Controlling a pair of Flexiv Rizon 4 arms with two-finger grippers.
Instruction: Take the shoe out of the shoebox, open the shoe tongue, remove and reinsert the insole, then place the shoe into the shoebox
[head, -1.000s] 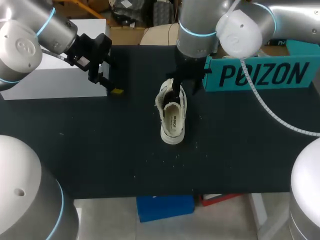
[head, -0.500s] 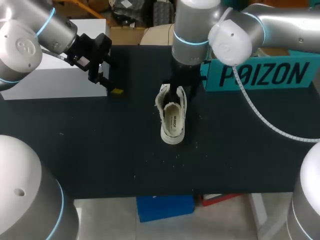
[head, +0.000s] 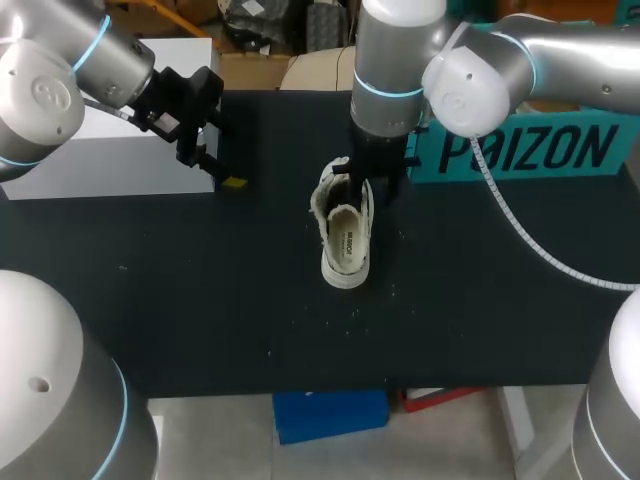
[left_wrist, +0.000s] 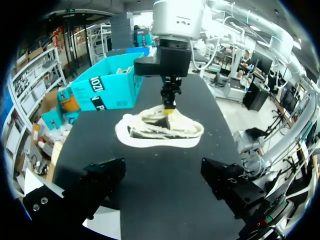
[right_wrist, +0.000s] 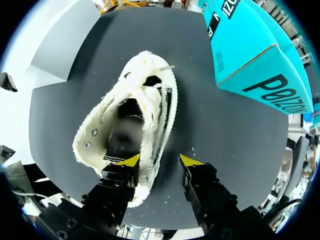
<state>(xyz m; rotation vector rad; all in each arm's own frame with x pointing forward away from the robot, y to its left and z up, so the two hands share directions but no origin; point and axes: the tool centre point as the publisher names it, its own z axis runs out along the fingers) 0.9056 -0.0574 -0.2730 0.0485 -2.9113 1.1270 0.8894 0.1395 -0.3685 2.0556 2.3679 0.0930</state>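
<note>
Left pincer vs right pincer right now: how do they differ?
Position: the right pincer is down at the shoe mid-table; the left pincer is off by the white box, apart from the shoe.
Contact: the right pincer straddles the shoe's side wall, one finger inside, one outside; the left pincer has nothing between its fingers.
Shared: both open, neither gripping anything.
</note>
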